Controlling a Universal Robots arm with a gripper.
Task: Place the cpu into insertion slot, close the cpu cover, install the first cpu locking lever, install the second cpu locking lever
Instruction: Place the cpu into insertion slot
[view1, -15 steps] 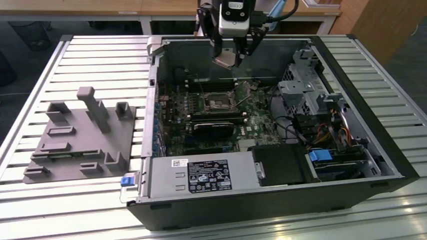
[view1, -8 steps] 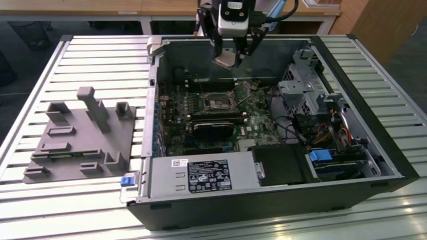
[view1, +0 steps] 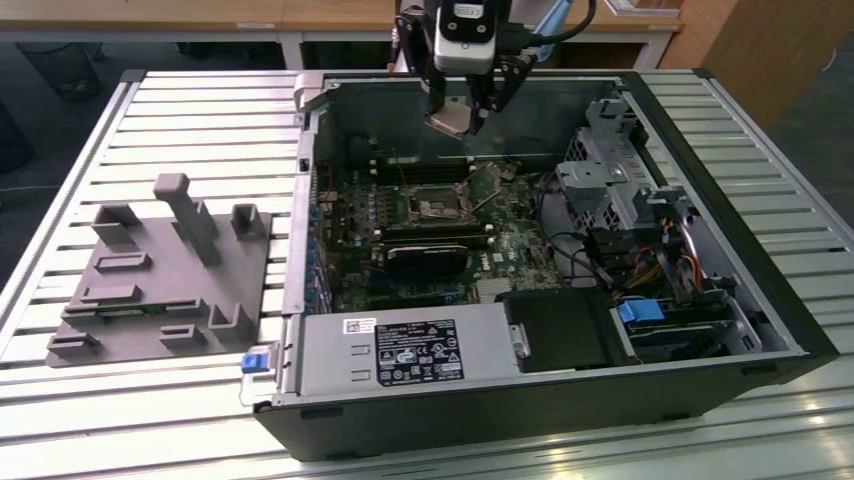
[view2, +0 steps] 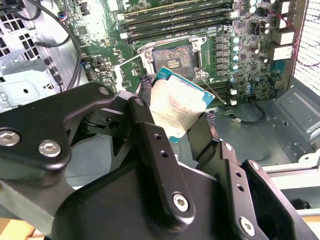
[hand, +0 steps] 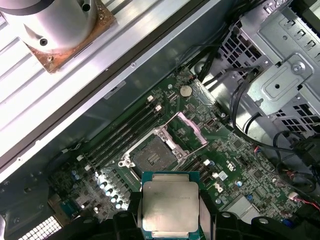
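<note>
the hand (view1: 465, 108) is clamped on the cpu (view2: 176, 106), holding it in the air inside the open computer case (view1: 534, 410), above the insertion slot (hand: 150, 155). the slot lies uncovered, with the cpu cover (hand: 192, 131) tipped open beside it.

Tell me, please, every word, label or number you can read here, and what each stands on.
Nothing reads clearly.
Stickers on the power supply: print too small to read.
Top face of the cpu, held in the gripper: faint print, blurred.
Circuit board: white markings, too small to read.
</note>
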